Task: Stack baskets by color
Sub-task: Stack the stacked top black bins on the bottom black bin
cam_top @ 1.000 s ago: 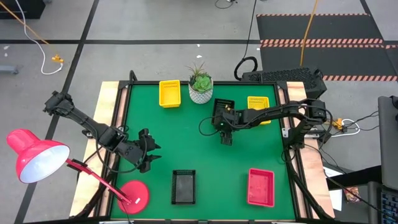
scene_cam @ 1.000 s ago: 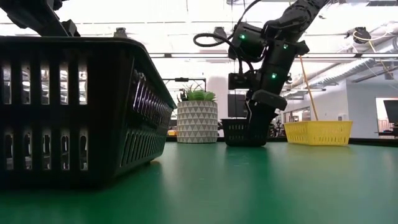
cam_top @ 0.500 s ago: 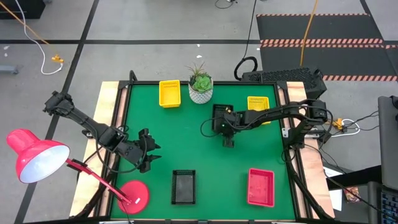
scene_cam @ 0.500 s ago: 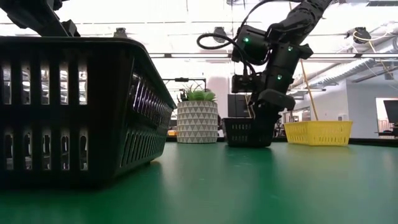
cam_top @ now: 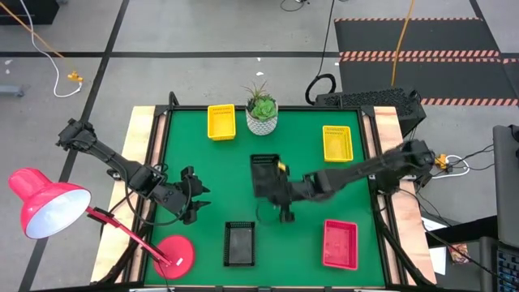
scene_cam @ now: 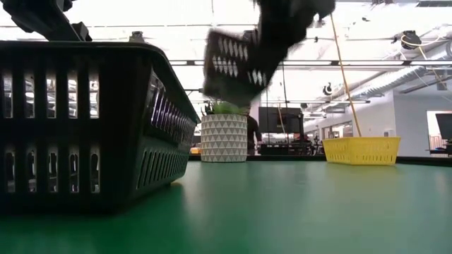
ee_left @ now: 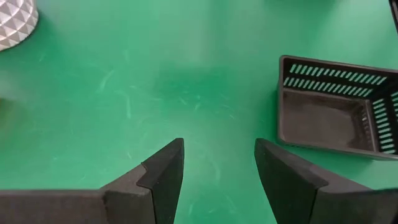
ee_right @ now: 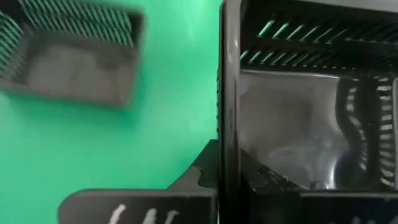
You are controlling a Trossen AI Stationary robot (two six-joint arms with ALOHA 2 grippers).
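Both right gripper jaws tight on lifted black basket wall.

The held black basket looked like glossy slotted plastic; the green worktop was matt, finely scratched; claw fingers matt black.

floor: grey tiles | mat: black, hazard-striped | ceiling: bright lights

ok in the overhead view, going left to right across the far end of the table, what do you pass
Yellow basket → white plant pot → second yellow basket.
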